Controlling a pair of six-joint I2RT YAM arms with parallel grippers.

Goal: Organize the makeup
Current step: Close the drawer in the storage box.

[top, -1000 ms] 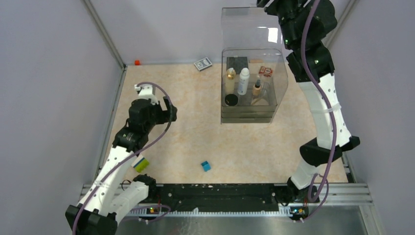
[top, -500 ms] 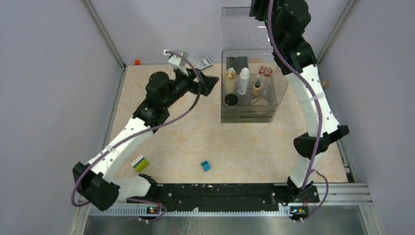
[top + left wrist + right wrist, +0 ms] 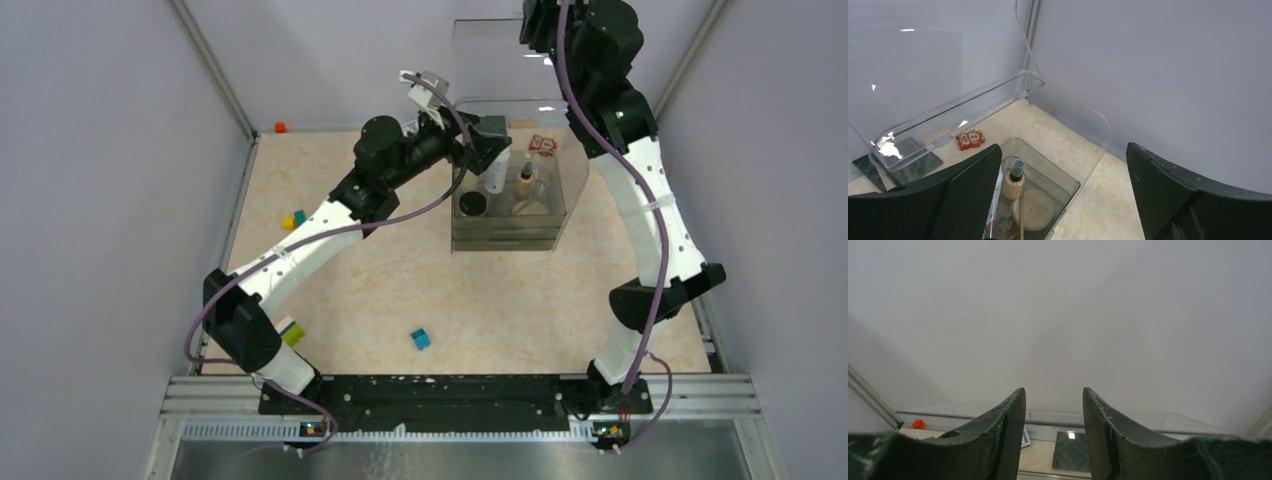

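Note:
A clear organizer box (image 3: 560, 180) stands at the back right with its clear lid (image 3: 480, 60) raised. In it I see a white bottle (image 3: 497, 178), a tan bottle (image 3: 525, 182), a black round compact (image 3: 473, 204) and a beige disc (image 3: 537, 207). My left gripper (image 3: 497, 143) hovers open over the box's back left and hides the gold-capped bottle. The left wrist view shows the gripper (image 3: 1064, 147) open above the tan bottle (image 3: 1014, 180) and the beige disc (image 3: 1033, 209), with the dark palette (image 3: 898, 160) behind the lid. My right gripper (image 3: 538, 18) is high by the lid's top, jaws apart and empty (image 3: 1053, 390).
A red numbered block (image 3: 543, 145) lies behind the box. A blue cube (image 3: 420, 339) sits near the front middle. Yellow and green blocks lie at the left (image 3: 293, 219) and by the left arm's base (image 3: 290, 332). Walls close in on both sides.
My left arm has swung from the table's left side across to the organizer, ending over its back left corner. It now covers the card box. The right arm shifted slightly.

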